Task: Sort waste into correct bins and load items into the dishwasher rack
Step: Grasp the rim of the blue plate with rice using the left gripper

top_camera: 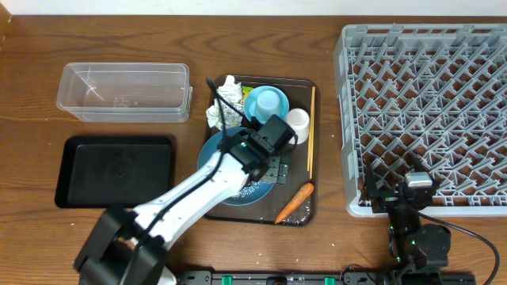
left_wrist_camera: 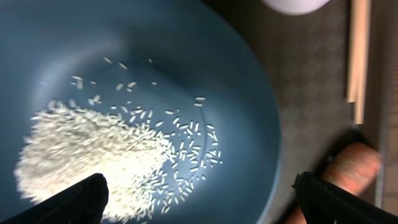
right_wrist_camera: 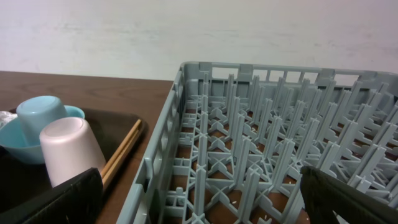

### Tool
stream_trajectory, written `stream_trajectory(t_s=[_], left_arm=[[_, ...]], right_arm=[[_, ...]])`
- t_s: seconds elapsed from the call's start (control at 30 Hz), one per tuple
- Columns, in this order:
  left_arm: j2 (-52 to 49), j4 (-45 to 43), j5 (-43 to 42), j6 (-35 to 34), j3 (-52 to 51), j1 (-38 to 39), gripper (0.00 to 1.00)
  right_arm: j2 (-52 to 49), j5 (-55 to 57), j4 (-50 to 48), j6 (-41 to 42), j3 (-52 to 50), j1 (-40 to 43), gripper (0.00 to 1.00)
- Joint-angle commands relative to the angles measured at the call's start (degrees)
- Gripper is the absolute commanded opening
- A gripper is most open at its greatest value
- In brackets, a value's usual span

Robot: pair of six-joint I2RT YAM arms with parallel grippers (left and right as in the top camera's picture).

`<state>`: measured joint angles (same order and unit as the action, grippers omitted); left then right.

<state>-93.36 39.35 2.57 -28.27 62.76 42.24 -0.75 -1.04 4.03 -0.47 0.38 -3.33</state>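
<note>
At tabletop (top_camera: 32, 95) left, the clear plastic box (top_camera: 125, 91) sits behind the black tray (top_camera: 115, 172). Centre: the left claw (left_wrist_camera: 205, 200), jaws apart, hovers over the rice (left_wrist_camera: 93, 162) on the blue plate (left_wrist_camera: 186, 62). Right: the right claw (right_wrist_camera: 199, 200), jaws apart, sits at the dishwasher rack (top_camera: 428, 111) near edge.

blue plate (left_wrist_camera: 236, 74), white rice (left_wrist_camera: 93, 155), orange carrot (top_camera: 295, 203), grey rack (top_camera: 428, 95), black tray (top_camera: 115, 170).
</note>
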Motion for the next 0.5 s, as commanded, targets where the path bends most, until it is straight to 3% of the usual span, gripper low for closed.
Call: stream_trajectory(t_s=[0.0,0.33,0.47], left_arm=[[-2.2,-0.8,-0.4,1.2,0.7,0.8,0.98],[-8.2,-5.0,-0.2,1.6,0.7,3.9,1.0],[-9.7,-5.0,0.5,1.6,0.7,3.9,0.84]], right_arm=[[0.0,0.4,0.2,-0.4,-0.1,-0.1,0.99],[0.0,0.4,0.2,-0.4,-0.1,-0.1,0.99],[0.0,0.4,0.2,-0.5,-0.1,-0.1,0.99]])
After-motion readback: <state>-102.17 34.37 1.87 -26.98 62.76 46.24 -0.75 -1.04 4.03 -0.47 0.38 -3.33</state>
